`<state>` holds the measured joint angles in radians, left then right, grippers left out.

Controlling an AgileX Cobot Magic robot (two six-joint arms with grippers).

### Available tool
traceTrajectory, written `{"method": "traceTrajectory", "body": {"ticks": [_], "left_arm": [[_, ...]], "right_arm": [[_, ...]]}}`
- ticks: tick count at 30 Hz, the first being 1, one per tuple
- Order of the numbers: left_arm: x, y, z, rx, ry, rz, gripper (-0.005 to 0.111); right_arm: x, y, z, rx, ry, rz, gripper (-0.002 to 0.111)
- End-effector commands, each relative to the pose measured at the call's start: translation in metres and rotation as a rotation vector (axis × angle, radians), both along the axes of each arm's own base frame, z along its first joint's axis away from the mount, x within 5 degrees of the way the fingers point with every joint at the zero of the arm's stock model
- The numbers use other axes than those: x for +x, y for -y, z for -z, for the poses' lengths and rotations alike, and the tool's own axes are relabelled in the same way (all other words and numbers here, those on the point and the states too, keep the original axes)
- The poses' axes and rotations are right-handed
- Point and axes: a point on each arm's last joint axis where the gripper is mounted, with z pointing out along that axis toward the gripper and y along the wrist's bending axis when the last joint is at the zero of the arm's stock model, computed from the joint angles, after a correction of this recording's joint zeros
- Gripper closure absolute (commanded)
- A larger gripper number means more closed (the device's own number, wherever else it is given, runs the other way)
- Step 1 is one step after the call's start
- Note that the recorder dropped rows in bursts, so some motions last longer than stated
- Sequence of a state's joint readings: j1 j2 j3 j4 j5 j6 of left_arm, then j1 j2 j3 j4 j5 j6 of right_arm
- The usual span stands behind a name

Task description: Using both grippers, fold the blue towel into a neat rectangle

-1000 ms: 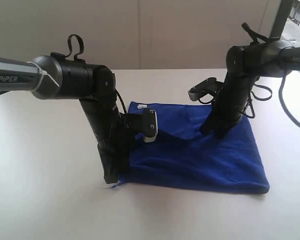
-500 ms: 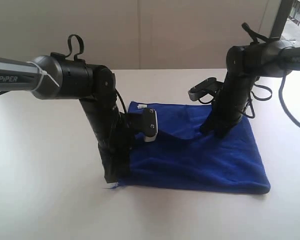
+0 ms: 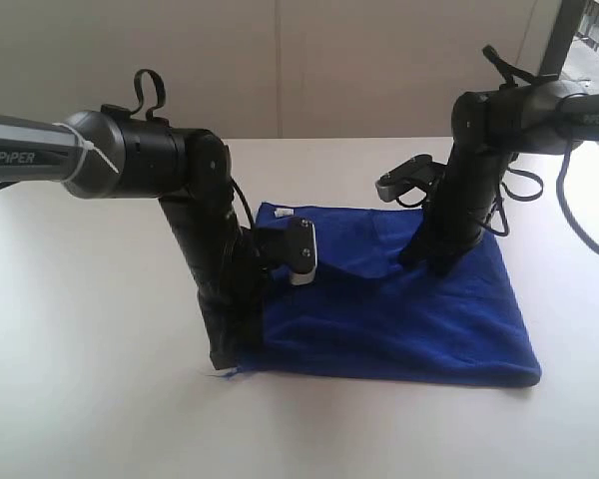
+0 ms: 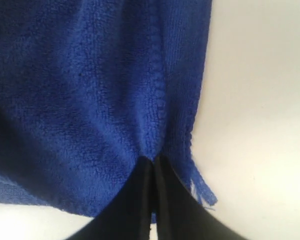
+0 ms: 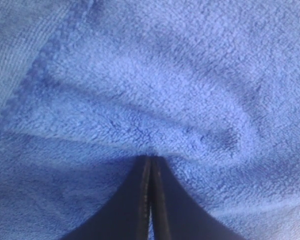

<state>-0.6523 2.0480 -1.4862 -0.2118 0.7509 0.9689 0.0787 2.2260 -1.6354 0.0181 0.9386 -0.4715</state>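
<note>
The blue towel point(image 3: 409, 319) lies flat on the white table point(image 3: 80, 329), roughly rectangular. My left gripper point(image 3: 232, 357) points straight down at the towel's near left corner. In the left wrist view the left gripper point(image 4: 152, 160) is shut and the towel point(image 4: 90, 90) puckers into its tips, beside a frayed blue strip point(image 4: 202, 187). My right gripper point(image 3: 434, 265) stands on the far right part of the towel. It point(image 5: 151, 158) is shut, with a ridge of the towel point(image 5: 165, 75) bunched at its tips.
A small white tag point(image 3: 285, 212) shows at the towel's far left corner. Cables point(image 3: 569, 215) loop from the right arm over the table's right side. A wall stands behind the table and a window frame point(image 3: 564, 35) at the top right.
The left arm's end has shifted very slightly at the near left corner, and the towel's near edge has slid a little with it. The right arm has not moved.
</note>
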Motion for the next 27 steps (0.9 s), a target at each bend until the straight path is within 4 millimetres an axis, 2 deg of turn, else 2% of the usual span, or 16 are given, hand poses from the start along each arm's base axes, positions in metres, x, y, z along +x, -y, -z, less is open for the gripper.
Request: {"method": "traceTrajectory", "body": {"ticks": [1, 12, 27], "left_arm": [[-0.005, -0.004, -0.004, 0.020, -0.042, 0.012, 0.107], [-0.009, -0.007, -0.030, -0.018, 0.012, 0.028, 0.107], [-0.015, -0.012, -0.029, 0.035, -0.043, 0.061, 0.107]], "right_arm": [[0.001, -0.001, 0.018, 0.004, -0.019, 0.005, 0.108], [0.001, -0.001, 0.018, 0.004, -0.019, 0.005, 0.108], [0.001, -0.001, 0.018, 0.004, -0.019, 0.005, 0.108]]}}
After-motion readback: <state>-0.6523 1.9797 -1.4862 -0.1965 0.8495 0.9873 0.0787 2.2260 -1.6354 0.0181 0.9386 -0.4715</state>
